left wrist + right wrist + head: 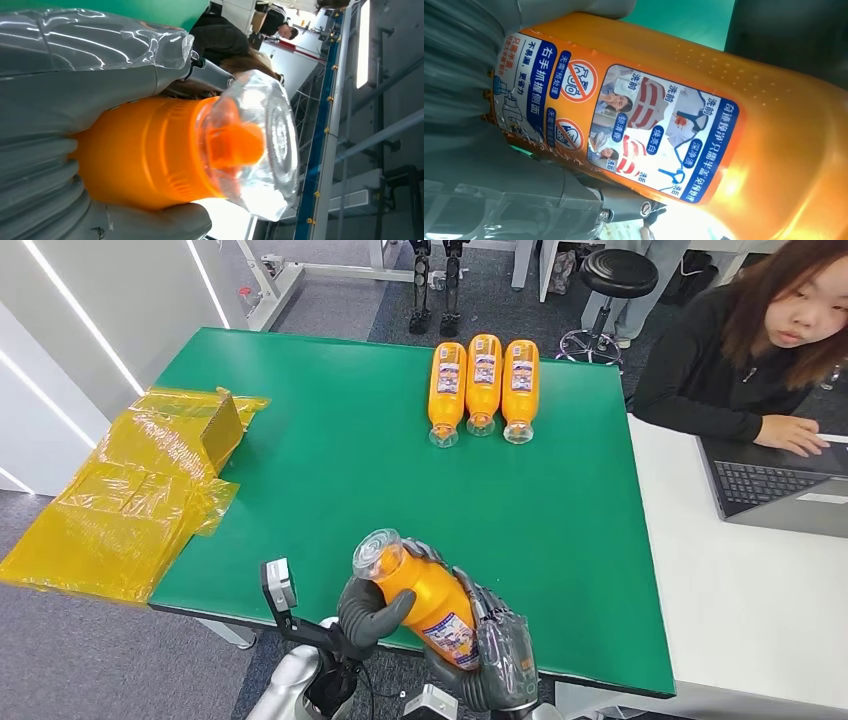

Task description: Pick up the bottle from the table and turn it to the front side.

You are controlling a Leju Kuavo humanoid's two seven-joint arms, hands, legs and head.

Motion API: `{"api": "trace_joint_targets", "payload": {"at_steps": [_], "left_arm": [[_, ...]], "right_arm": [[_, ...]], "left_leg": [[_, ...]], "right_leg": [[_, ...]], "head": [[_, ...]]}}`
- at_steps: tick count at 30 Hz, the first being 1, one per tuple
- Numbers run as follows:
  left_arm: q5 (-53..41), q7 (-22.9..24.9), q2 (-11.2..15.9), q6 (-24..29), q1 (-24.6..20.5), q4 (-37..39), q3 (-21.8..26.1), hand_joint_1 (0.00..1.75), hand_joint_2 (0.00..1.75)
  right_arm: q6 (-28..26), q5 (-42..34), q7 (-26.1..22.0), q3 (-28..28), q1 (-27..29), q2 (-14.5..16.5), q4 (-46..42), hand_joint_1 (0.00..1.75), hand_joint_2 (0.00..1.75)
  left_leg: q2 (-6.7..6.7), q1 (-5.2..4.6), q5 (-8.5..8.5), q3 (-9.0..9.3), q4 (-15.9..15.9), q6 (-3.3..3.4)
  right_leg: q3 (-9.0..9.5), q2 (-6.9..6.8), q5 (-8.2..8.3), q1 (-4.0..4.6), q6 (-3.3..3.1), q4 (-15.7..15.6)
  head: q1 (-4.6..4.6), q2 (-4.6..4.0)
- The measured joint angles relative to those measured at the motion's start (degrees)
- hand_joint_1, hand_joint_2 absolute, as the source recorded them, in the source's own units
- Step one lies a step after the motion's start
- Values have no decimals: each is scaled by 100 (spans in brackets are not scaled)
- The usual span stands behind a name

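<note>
Together, left hand (372, 612) and right hand (497, 652) around tilted bottle (428, 602) (cap up).

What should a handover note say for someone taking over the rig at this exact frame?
Left hand grips the neck end of the orange bottle; right hand holds its lower body. Bottle is lifted off the green table, near its front edge, clear cap pointing away from the robot. Three more bottles lie in a row at the far side. Done: pickup. Left: finish turning the bottle to its front and set it down.
</note>
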Motion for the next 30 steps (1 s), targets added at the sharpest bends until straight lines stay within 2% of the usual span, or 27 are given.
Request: {"api": "trace_joint_targets", "payload": {"at_steps": [4,5,14,17,20,24,27,30], "left_arm": [[8,-43,39,52,-20,2,-1,175,175],[7,-48,49,68,-20,2,-2,175,175],[-48,-139,135,238,-14,13,-24,175,175],[-229,-238,149,471,-22,28,-25,175,175],[-952,-523,189,1215,-72,49,-25,175,175],[-2364,-811,257,2540,-295,33,-25,175,175],[-3404,-807,324,3338,-485,-71,-25,175,175],[-4313,-667,431,3917,-593,-243,-25,175,175]], "right_arm": [[9,-107,-25,60,-48,-1,80,4,175],[16,-137,-20,74,-58,-1,100,0,175],[58,-431,-72,148,-99,-11,182,0,175],[58,-548,-150,158,-96,-15,183,0,175],[-8,-617,-265,174,-85,-23,171,0,175],[-143,-619,-354,192,-72,-42,123,0,175],[-214,-662,-433,211,-71,-50,101,0,175],[-240,-735,-495,235,-81,-52,98,0,175]], "left_leg": [[0,0,0,0,0,0],[0,0,0,0,0,0],[0,0,0,0,0,0],[0,0,0,0,0,0],[1,0,0,0,0,0],[1,1,2,1,0,-2],[3,1,2,2,0,-2],[3,1,3,2,0,-3]], "right_leg": [[0,0,0,0,0,0],[0,0,0,0,0,0],[-1,0,0,0,0,0],[-2,0,0,0,0,0],[-3,1,0,0,0,0],[-1,0,1,1,-1,1],[-1,2,2,1,-2,3],[-1,2,2,1,-2,4]], "head": [[0,0],[-1,0],[-1,0],[-1,0],[0,0],[0,0],[-1,0],[1,0]]}}
